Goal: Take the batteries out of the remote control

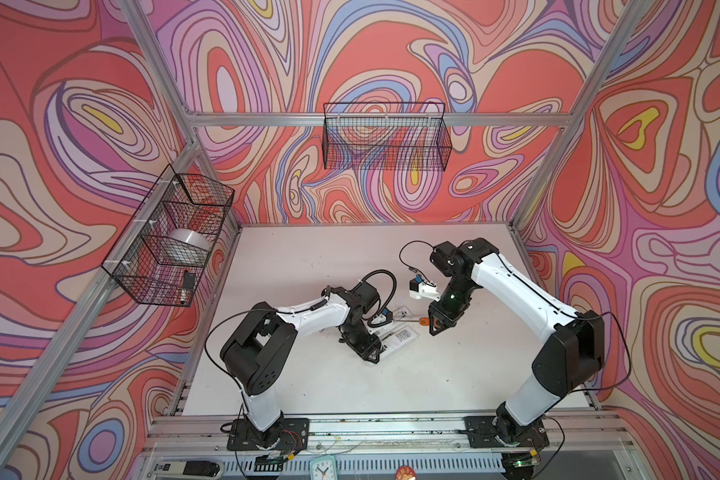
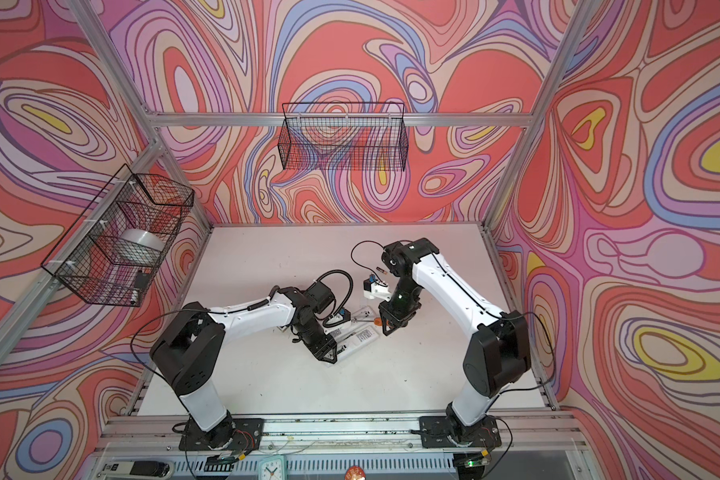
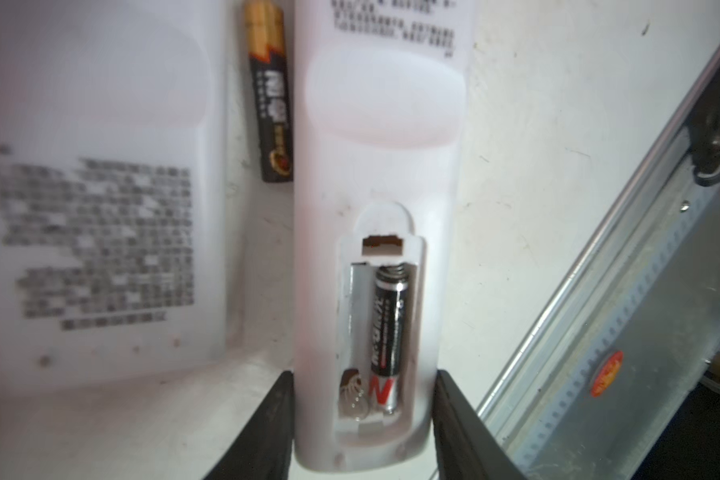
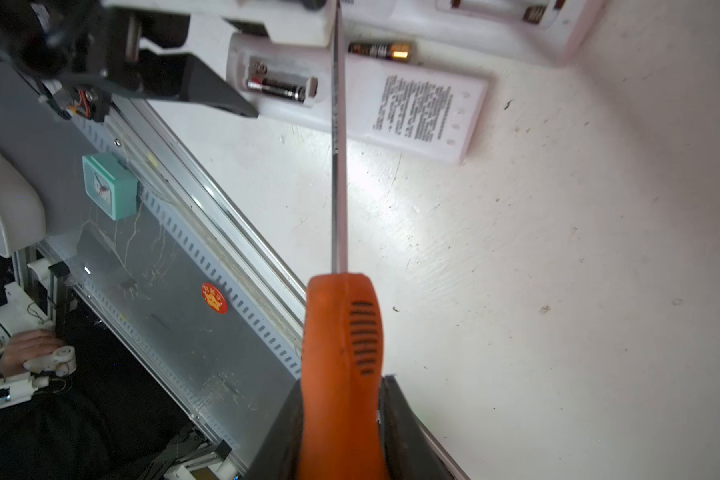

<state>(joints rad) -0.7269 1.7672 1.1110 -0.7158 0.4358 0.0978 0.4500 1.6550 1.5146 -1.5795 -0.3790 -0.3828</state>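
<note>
A white, scuffed and speckled tabletop (image 1: 308, 266) sits inside an aluminium frame with walls (image 1: 391, 62) of swirling red, lilac and blue. The remote control (image 3: 375, 166) lies back-up near its middle, with the left claw (image 3: 363, 374) clamped across its end. In its open bay one battery (image 3: 387, 328) sits beside a bare slot. A loose battery (image 3: 269, 95) lies just beside the remote control, between it and a second remote (image 3: 100, 187). The right claw (image 4: 341, 415) is clamped on an orange screwdriver (image 4: 341, 332), shaft pointing toward the remote control. Two wire baskets (image 1: 385, 137) hang well beyond it.
</note>
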